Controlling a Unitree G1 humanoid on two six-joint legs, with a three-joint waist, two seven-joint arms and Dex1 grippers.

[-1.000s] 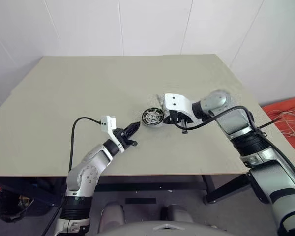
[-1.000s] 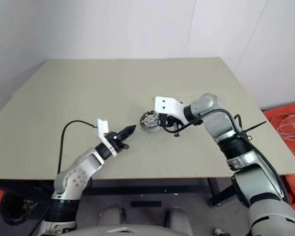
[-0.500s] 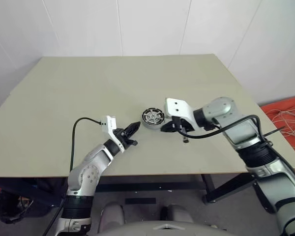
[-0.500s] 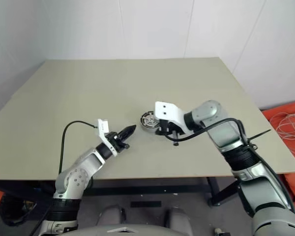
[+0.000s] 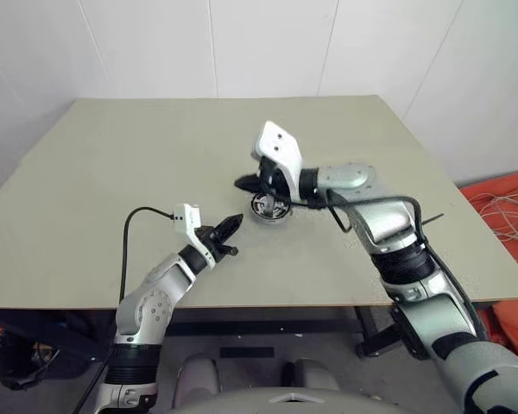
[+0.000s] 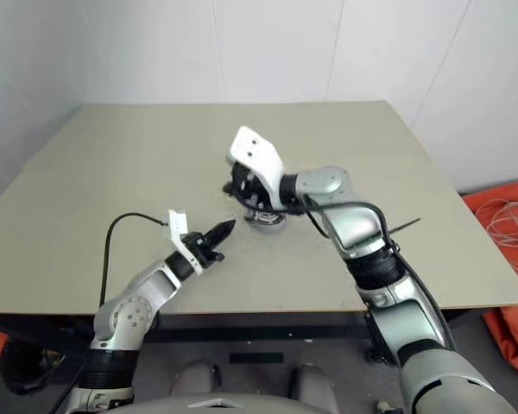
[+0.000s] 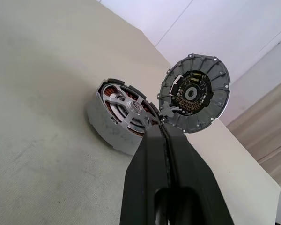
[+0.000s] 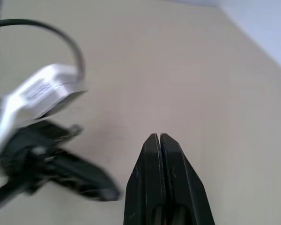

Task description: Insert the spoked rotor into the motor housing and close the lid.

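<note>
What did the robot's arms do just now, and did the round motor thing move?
The right gripper swung from beside the motor housing up and across it toward the robot's left, fingers shut, holding nothing. The left gripper stayed put and shut. The housing kept its place, rotor inside, lid standing open.

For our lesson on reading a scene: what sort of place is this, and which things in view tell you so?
Probably a robot test room or lab. A bare table stands against plain white walls, an opened motor is the one thing on it, and loose cables lie on an orange cloth.
</note>
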